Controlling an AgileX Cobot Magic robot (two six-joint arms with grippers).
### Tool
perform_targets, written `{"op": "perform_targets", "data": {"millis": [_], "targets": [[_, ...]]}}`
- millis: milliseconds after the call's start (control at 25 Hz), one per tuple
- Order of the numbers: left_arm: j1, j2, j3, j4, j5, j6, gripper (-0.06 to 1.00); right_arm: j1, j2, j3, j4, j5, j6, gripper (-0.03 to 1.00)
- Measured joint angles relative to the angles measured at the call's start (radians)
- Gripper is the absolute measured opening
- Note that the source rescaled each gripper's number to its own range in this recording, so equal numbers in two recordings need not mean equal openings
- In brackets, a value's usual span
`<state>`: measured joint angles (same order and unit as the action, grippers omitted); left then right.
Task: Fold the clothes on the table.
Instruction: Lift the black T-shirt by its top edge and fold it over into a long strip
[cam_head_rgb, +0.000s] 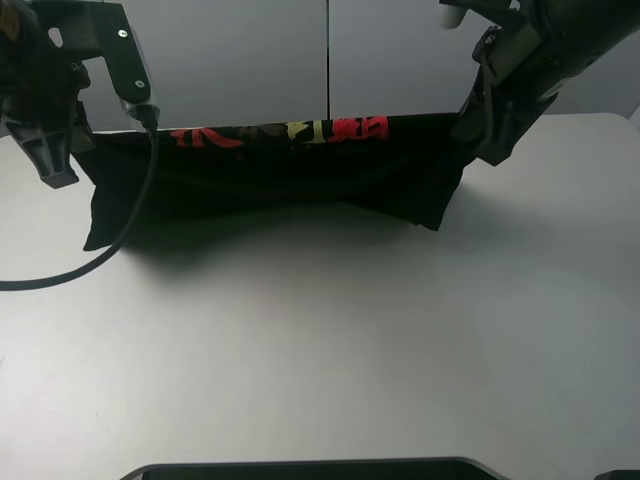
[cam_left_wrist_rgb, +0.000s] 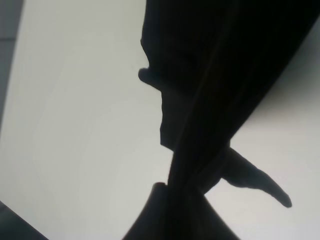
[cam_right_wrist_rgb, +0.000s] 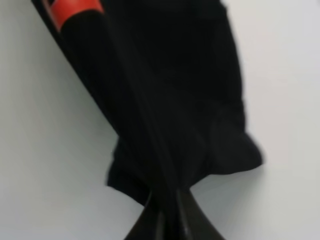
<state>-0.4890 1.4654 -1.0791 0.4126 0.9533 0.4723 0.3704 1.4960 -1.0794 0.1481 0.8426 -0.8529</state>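
White table (cam_head_rgb: 320, 350), taut black T-shirt (cam_head_rgb: 280, 178), red-yellow characters (cam_head_rgb: 300, 131), left tool (cam_left_wrist_rgb: 176, 196) and right tool (cam_right_wrist_rgb: 169, 202) clamping its ends

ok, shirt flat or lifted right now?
Lifted: the T-shirt hangs stretched between the left gripper and right gripper, both shut on it, shadow on the table below. Lower edge touching: cannot tell.

Black T-shirt (cam_head_rgb: 270, 175) stretched wide, hanging over white table (cam_head_rgb: 320, 350); coloured characters along top.
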Motion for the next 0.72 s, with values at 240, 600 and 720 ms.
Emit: {"op": "perform_targets", "data": {"millis": [240,600,720], "targets": [[0.000,0.000,0.000,-0.090,0.158,0.031,0.02,0.000,0.000,0.002,0.135,0.214,-0.023,0.01],[0.000,0.000,0.000,-0.256,0.256,0.098,0.02,0.000,0.000,0.113,0.236,0.277,-0.069,0.01],[0.000,0.000,0.000,-0.259,0.256,0.100,0.02,0.000,0.000,0.157,0.306,0.293,-0.120,0.01]]}}
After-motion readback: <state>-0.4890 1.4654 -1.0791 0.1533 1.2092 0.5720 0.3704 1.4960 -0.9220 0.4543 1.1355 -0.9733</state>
